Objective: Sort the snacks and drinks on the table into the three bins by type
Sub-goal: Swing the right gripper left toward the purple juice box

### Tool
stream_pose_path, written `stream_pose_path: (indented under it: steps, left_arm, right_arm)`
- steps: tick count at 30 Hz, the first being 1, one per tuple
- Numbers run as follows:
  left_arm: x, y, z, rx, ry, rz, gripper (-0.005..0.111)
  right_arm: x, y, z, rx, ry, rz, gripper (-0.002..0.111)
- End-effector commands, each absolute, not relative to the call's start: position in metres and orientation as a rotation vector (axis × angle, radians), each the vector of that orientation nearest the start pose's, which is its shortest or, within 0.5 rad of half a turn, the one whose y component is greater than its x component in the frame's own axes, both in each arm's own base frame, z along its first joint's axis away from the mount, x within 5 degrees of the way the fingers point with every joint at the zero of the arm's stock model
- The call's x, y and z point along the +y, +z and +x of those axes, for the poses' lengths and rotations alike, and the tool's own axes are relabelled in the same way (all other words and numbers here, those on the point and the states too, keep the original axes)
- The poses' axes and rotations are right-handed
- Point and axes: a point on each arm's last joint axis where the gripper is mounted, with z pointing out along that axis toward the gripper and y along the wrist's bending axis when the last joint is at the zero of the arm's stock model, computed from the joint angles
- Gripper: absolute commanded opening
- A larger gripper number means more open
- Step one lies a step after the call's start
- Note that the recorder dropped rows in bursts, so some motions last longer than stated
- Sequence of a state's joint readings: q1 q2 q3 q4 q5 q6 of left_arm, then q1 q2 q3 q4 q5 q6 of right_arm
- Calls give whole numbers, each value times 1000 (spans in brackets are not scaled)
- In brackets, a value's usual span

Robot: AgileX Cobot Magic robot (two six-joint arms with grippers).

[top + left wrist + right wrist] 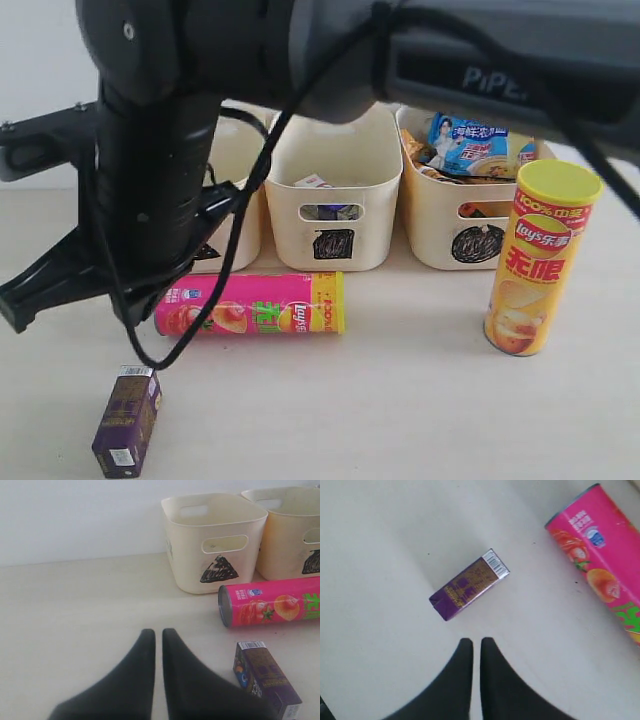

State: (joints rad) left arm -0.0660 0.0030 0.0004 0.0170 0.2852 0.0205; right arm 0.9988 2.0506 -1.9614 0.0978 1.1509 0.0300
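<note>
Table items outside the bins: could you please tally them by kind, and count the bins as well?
Chip tubes: 2 (pink tube, yellow tube)
Drink cartons: 1 (purple carton)
Bins: 3 (triangle bin, square bin, circle bin)
Total: 6

The chip tube (250, 304) was pink with a yellow band; near it, the carton (127, 420) was dark purple, the bins (385, 222) cream, black-scribbled.

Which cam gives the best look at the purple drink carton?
Right wrist view: the purple carton lies whole and unobstructed near mid-frame, seen from above. The exterior view also shows the carton whole, but foreshortened at the bottom-left edge. The left wrist view crops the carton at the frame's corner.
</note>
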Motion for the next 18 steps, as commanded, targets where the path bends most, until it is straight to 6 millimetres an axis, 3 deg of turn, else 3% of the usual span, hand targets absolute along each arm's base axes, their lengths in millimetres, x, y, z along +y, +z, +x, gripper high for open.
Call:
stream_pose_path:
  steps: [1, 5, 7, 18]
  left_arm:
    - [-3, 188, 55, 1763, -18, 80, 4]
    - [-3, 188, 55, 1761, -18, 80, 4]
    - [-3, 188, 55, 1761, -18, 80, 4]
    - [-3, 188, 55, 1763, -18, 80, 4]
  right_arm:
    - [400, 281, 231, 2494, 440, -1272, 20]
    - [406, 264, 232, 2559, 434, -1225, 56]
    - [408, 256, 234, 2586, 429, -1201, 67]
    - [423, 214, 244, 2631, 402, -1080, 68]
